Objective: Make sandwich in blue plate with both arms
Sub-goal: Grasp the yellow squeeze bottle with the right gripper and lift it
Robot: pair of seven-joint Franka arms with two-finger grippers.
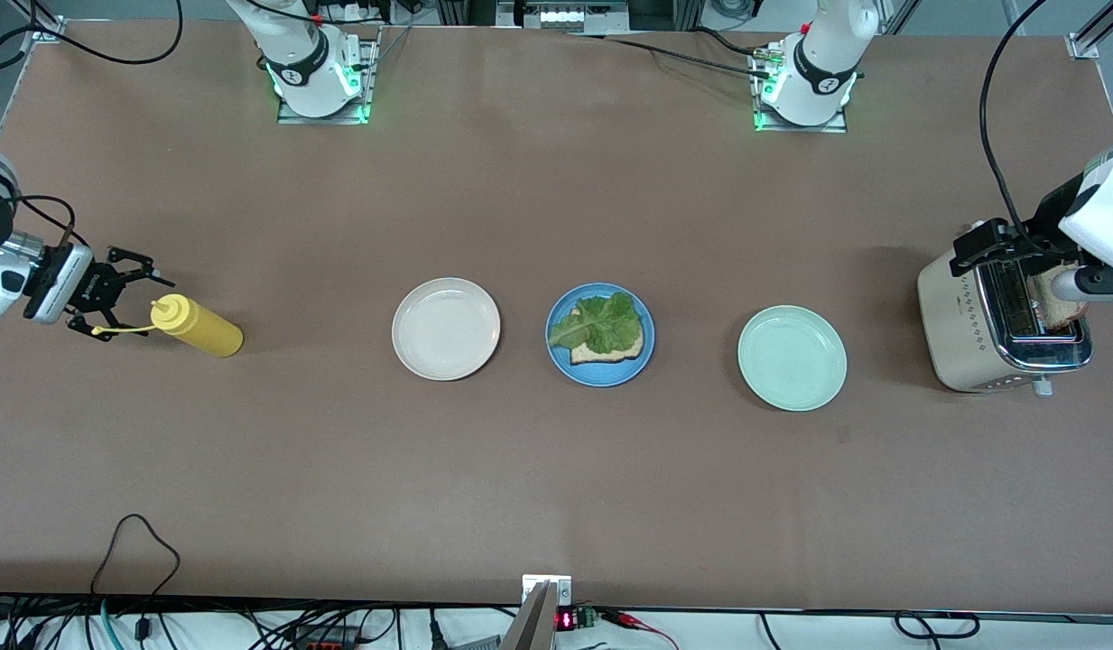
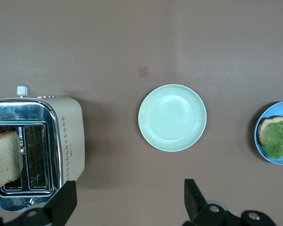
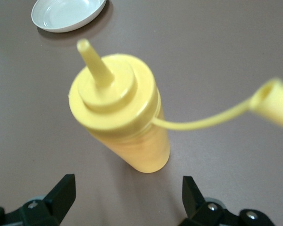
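Observation:
The blue plate (image 1: 561, 357) sits mid-table and holds one bread slice (image 1: 601, 355) with a green lettuce leaf (image 1: 601, 323) on top. It also shows in the left wrist view (image 2: 276, 160). A second bread slice (image 1: 1057, 302) stands in a slot of the toaster (image 1: 962, 325) at the left arm's end, also seen in the left wrist view (image 2: 4, 157). My left gripper (image 1: 976, 248) hangs open and empty over the toaster's edge (image 2: 129, 190). My right gripper (image 1: 127, 293) is open and empty beside a yellow squeeze bottle (image 1: 199, 327), with the bottle just ahead of its fingers (image 3: 127, 186).
A cream-white plate (image 1: 446, 328) lies beside the blue plate toward the right arm's end. A pale green plate (image 1: 792, 357) lies between the blue plate and the toaster. The yellow bottle (image 3: 127, 122) stands with its tethered cap (image 3: 273, 101) off.

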